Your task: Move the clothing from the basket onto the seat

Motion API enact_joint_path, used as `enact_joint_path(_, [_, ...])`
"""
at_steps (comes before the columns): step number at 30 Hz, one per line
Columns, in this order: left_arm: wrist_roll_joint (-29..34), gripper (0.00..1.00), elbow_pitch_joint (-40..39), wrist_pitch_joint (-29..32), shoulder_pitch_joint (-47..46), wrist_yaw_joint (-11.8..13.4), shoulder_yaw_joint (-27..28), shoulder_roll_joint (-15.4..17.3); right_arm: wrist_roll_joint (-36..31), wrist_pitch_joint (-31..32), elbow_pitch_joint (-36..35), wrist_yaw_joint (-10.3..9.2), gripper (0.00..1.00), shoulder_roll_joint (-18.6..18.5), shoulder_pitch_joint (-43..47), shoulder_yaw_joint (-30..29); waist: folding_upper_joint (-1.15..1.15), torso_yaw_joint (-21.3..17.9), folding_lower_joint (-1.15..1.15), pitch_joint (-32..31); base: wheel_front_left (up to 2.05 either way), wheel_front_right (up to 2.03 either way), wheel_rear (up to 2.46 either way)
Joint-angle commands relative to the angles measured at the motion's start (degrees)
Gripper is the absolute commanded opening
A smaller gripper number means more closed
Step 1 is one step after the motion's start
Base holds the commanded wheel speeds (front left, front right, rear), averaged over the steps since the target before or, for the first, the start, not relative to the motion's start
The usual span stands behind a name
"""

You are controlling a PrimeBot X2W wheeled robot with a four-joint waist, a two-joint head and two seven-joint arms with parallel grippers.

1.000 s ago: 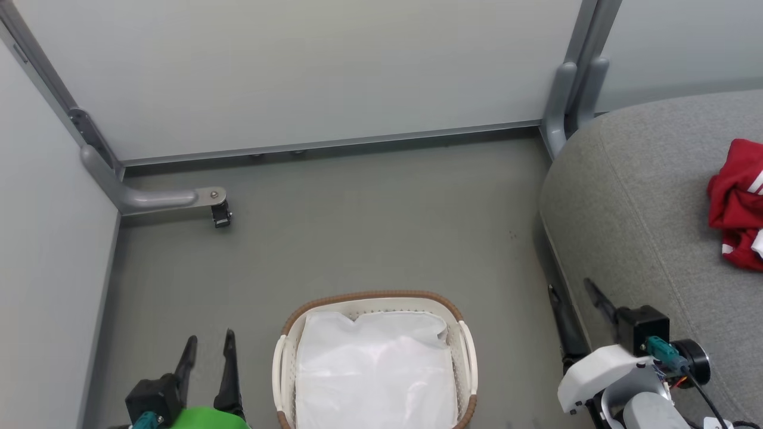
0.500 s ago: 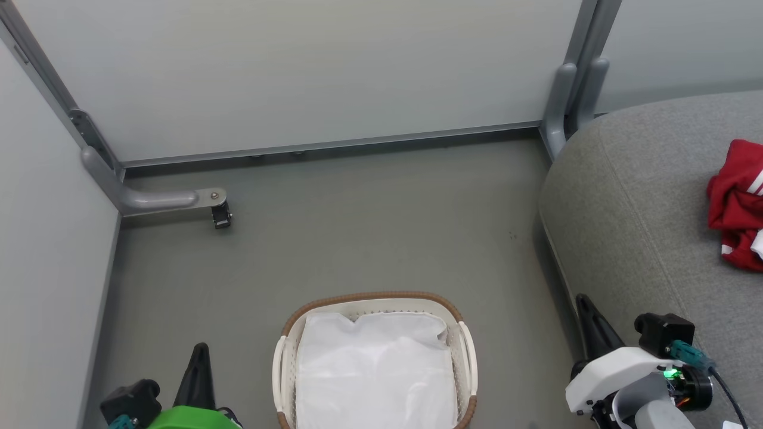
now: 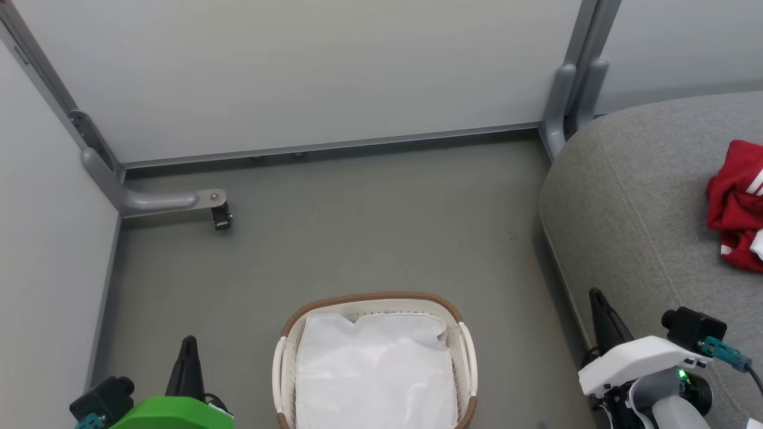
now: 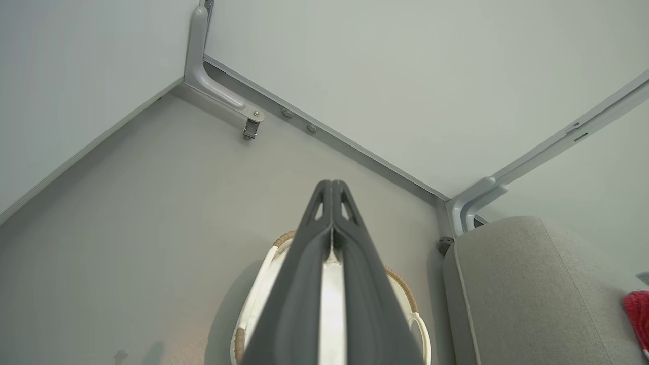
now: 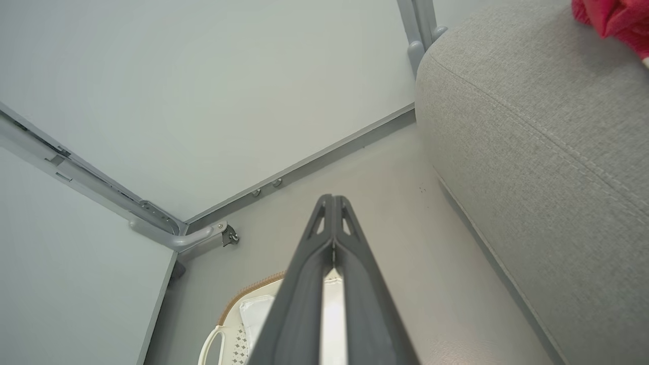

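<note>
- L hand & R hand: both pinched closed, nothing held.
- clothing on seat, far right of me; R hand nearer.
- basket btwn my hands, white liner inside, no red seen.

Soft, even, bright light fills the scene, and the shadows have blurred edges. The pale wall panels look matte and evenly lit. The floor darkens in a narrow band along the foot of the sofa, and in the left wrist view a faint grey shadow lies beside the basket. The white liner is so bright that most of its folds wash out. A small green lamp glows on the right arm. Both wrist views stretch toward their corners, so the rail along the far wall slants steeply. The fingers of the left gripper and right gripper go soft close to the lens. The red clothing is blurred at the frame edge.
</note>
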Motion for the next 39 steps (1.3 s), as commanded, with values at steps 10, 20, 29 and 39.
enact_joint_path(10, [-8.96, 0.0, -1.86, 2.34, -2.57, -0.47, 1.31, 0.19, 9.95, 2.35, -2.28, -0.02, 0.0, -0.3, -0.03, -1.33, 0.0, -0.03, 0.0, -0.11, 0.0, 0.0, 0.0])
enact_joint_path(20, [-15.86, 0.0, -2.62, 4.25, -3.21, -0.71, 2.16, 0.23, 17.52, 4.26, -3.32, -0.03, 0.0, -0.35, 0.08, -2.25, 0.0, -0.05, 0.0, -0.22, 0.0, 0.0, 0.0])
enact_joint_path(29, [-22.17, 0.0, -3.32, 6.03, -3.86, -0.83, 3.03, 0.26, 24.43, 6.02, -4.25, -0.03, 0.0, -0.39, 0.23, -3.1, 0.0, -0.08, 0.0, -0.33, 0.0, 0.0, 0.0])
enact_joint_path(39, [-27.95, 0.0, -3.89, 7.65, -4.37, -1.05, 3.71, 0.29, 30.7, 7.61, -5.12, -0.04, 0.0, -0.43, 0.37, -3.84, 0.0, -0.1, 0.0, -0.44, 0.0, 0.0, 0.0])
